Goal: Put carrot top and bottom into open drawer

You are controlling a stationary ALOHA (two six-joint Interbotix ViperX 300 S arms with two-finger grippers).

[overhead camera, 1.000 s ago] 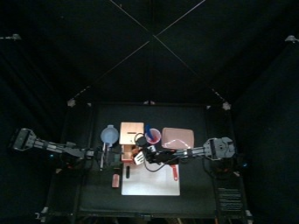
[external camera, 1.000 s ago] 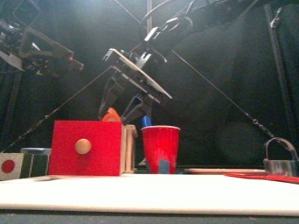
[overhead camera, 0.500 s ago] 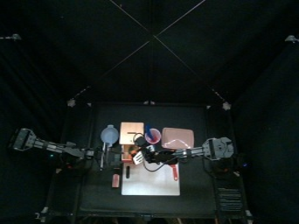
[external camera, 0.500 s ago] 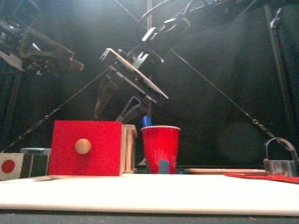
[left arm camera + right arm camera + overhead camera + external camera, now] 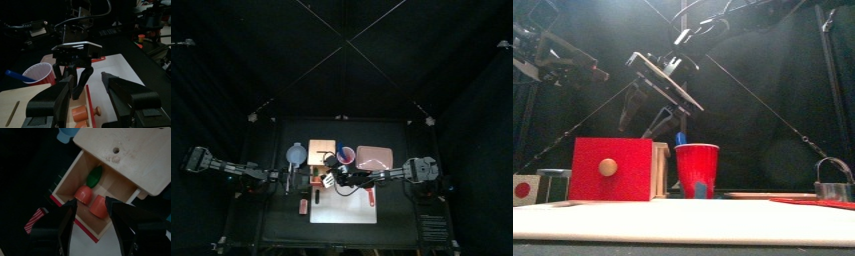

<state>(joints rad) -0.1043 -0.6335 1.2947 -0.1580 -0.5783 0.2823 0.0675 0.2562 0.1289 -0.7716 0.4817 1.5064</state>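
Observation:
The drawer (image 5: 66,174) stands pulled out of its wooden box (image 5: 133,150). In it lie two stubby orange carrot pieces (image 5: 83,193) (image 5: 99,207), close together, with a green leaf part (image 5: 94,176) behind them. My right gripper (image 5: 90,201) hangs open just above the drawer, holding nothing; it also shows as the right gripper (image 5: 337,181) from above and the right gripper (image 5: 657,118) from the front. The drawer's red front (image 5: 611,168) hides the carrot pieces in the front view. At the table's left side my left gripper (image 5: 87,80) rests open and empty.
A red cup (image 5: 696,170) with a blue thing in it stands right beside the box. A grey-blue dish (image 5: 297,153) lies left of the box and a brownish-pink square (image 5: 372,157) right of it. A slender red stick (image 5: 373,197) lies on the white mat.
An orange piece that showed above the red drawer front a second ago has dropped out of sight into the drawer. The right gripper let go and has lifted slightly. The left arm has stayed still.

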